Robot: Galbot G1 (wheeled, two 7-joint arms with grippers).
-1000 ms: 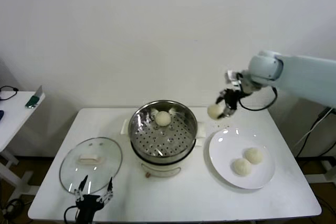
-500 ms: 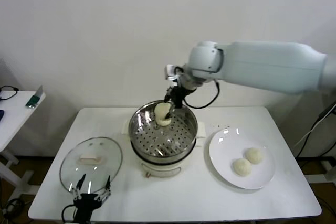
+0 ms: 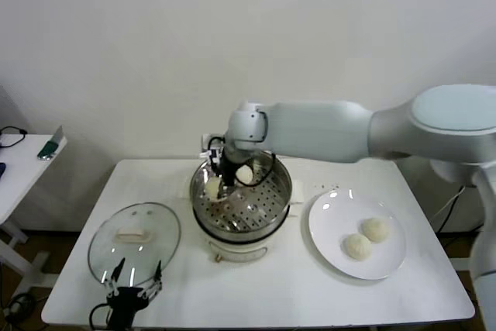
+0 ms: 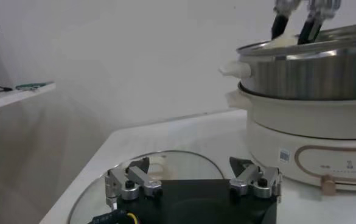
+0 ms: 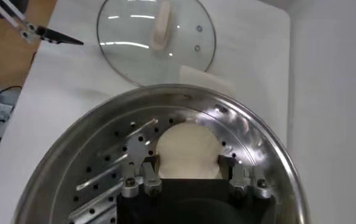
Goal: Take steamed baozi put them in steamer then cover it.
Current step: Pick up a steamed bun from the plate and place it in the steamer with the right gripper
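Because the right arm reaches across the steamer (image 3: pixel 241 201), its far rim is partly hidden in the head view, and the second bun inside, at about 12 o'clock (image 3: pixel 245 174), shows only in part behind the wrist. The white table (image 3: pixel 294 284) carries everything. The steamer's perforated basket holds that bun and another at about 9 o'clock (image 3: pixel 212 187), gripped between the narrowed fingers of the right gripper (image 5: pixel 187 163). At 3 o'clock from the steamer, the white plate (image 3: pixel 333 238) holds two more baozi (image 3: pixel 374 229) (image 3: pixel 356 246). The glass cover (image 3: pixel 133 243) lies flat at 8 o'clock. The left gripper (image 3: pixel 136 277), fingers spread wide and empty, hovers at the cover's near edge, its arm cut off.
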